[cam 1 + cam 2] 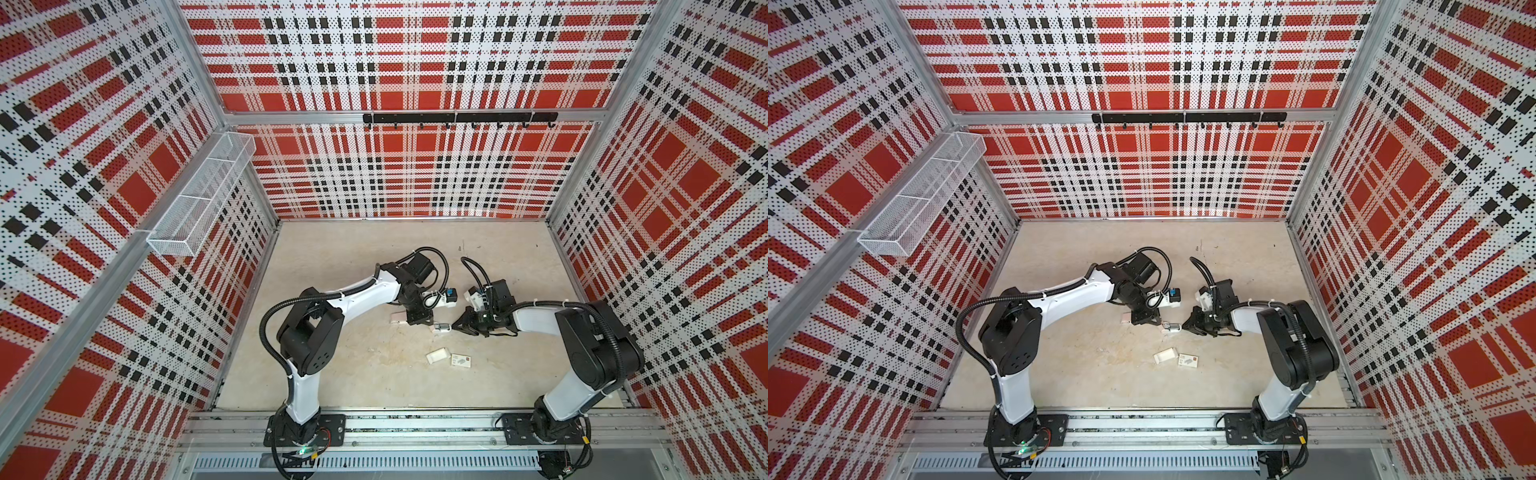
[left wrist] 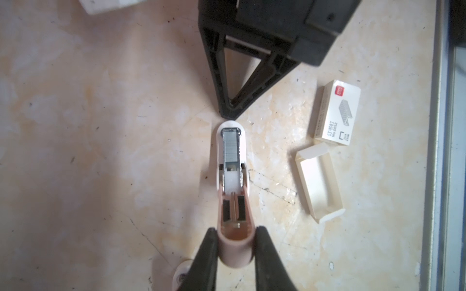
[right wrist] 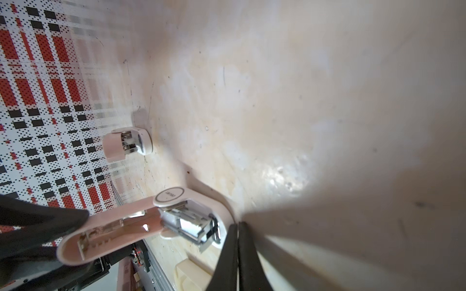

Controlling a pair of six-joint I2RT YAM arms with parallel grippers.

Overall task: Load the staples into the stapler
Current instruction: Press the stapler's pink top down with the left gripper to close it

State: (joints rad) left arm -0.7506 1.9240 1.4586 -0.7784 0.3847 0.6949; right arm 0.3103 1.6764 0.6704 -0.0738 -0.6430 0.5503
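Staples (image 2: 230, 147): a silvery strip lay in the open channel of the stapler (image 2: 230, 180), near the middle of the table (image 1: 353, 374), between the two grippers.
Hidden, left: the second stapler (image 3: 127, 144) was partly covered by the left arm in both top views. The right wrist view showed it whole, lying apart, toward the plaid wall (image 3: 37, 100).
Hidden, middle: in both top views the strip was too small to make out. The channel's rear sat under the raised pink lid.
Hidden, right: the sleeve (image 2: 336, 113) showed only its printed face, and its inside could not be seen.
Left gripper (image 2: 236, 234): its jaws were clamped on the rounded end of the stapler's lid, which was swung up.
Right gripper (image 3: 238, 226): its fingers were pressed flat together with nothing between them, tips just beside the stapler's nose. Contact could not be told.
Room: bare table lay around the stapler. The tray (image 2: 319, 184) and the sleeve lay just beside each other, nearer the arms' bases and apart from the stapler.
Axis: the strip ran lengthwise along the channel, left to right in both top views, front end toward the right gripper, rear toward the left.
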